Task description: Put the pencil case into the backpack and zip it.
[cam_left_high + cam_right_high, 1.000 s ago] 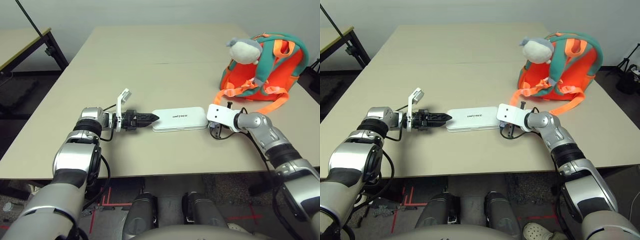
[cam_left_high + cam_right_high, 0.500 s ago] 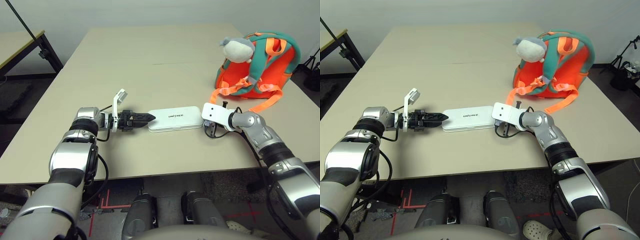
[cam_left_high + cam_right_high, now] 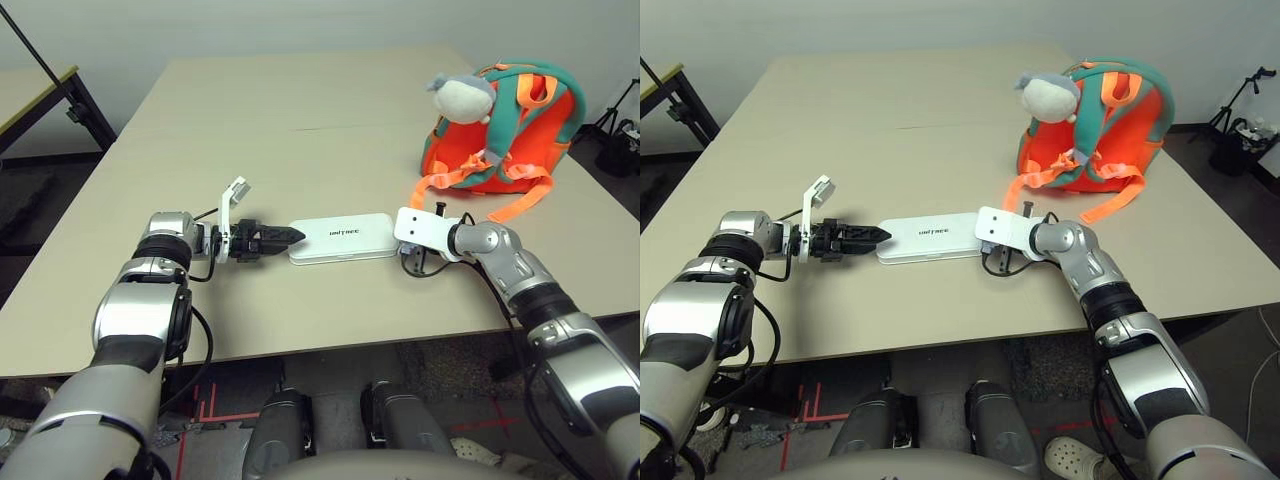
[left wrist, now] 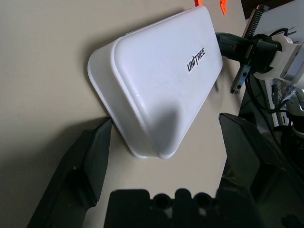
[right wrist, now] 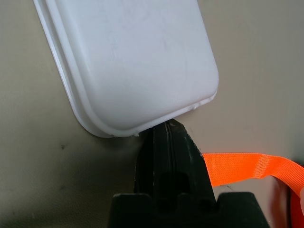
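The case [image 3: 343, 239] lies on the near half of the table, left of the bag [image 3: 505, 130]; packing and zipping remain. My left claw [image 4: 166, 137] is spread at its left end; my right claw [image 5: 172, 124], pressed together, meets its right end.

Head-mounted stereo eyes look forward and down, sharing the tabletop [image 3: 200, 320]; two wrist cameras look closely along each gripper toward one white case [image 3: 343, 239].
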Motion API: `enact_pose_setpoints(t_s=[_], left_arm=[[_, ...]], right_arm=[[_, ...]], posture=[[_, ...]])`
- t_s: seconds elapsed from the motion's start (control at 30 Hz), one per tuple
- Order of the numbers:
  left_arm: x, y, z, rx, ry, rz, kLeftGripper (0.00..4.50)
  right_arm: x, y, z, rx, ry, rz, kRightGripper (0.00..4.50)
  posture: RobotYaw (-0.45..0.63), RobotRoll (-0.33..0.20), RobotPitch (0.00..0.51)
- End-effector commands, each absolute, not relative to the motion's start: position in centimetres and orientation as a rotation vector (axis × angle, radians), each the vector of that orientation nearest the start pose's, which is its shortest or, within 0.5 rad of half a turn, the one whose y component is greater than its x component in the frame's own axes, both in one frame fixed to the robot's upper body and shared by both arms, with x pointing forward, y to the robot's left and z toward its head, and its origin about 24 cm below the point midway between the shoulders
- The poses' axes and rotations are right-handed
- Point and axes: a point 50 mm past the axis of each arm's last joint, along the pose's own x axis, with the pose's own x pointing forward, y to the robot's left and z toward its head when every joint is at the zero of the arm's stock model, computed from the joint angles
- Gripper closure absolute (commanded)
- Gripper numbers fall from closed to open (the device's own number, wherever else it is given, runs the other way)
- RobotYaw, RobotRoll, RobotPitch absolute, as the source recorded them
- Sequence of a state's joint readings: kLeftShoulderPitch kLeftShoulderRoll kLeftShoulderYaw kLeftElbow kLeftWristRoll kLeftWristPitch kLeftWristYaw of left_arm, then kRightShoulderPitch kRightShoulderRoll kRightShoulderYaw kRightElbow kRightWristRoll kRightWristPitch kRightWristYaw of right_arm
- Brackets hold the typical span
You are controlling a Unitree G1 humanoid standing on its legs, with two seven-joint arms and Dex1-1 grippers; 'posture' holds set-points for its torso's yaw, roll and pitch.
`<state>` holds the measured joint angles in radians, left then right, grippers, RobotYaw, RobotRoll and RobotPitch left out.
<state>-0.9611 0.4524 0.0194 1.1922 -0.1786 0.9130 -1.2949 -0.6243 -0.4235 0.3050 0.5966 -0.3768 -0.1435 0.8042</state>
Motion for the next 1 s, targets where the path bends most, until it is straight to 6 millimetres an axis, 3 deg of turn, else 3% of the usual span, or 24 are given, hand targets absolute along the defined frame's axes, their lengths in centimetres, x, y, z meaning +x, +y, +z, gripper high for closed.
enact_pose_setpoints(t_s=[0.03, 0.3, 0.63, 0.87, 1.0], left_arm=[[33.4, 18.9, 6.3, -0.624, 0.990, -0.917, 0.00], [33.6, 20.2, 7.0, -0.605, 0.983, -0.881, 0.00], [33.9, 20.4, 7.5, -0.580, 0.933, -0.902, 0.00], [34.5, 20.5, 8.6, -0.634, 0.856, -0.890, 2.30], [34.8, 20.8, 9.2, -0.668, 0.795, -0.883, 3.04]], right_arm=[[32.7, -9.9, 6.0, -0.973, 0.155, 1.214, 4.45], [34.0, -13.3, 6.8, -1.019, 0.206, 1.127, 4.45], [34.1, -13.5, 6.8, -1.011, 0.196, 1.123, 4.45], [33.6, -15.4, 6.4, -0.984, 0.231, 1.088, 4.50], [32.9, -16.7, 6.1, -0.943, 0.252, 1.051, 4.50]], posture=[[0.01, 0.000, 0.056], [0.02, 0.000, 0.054], [0.02, 0.000, 0.053], [0.02, 0.000, 0.049], [0.02, 0.000, 0.047]])
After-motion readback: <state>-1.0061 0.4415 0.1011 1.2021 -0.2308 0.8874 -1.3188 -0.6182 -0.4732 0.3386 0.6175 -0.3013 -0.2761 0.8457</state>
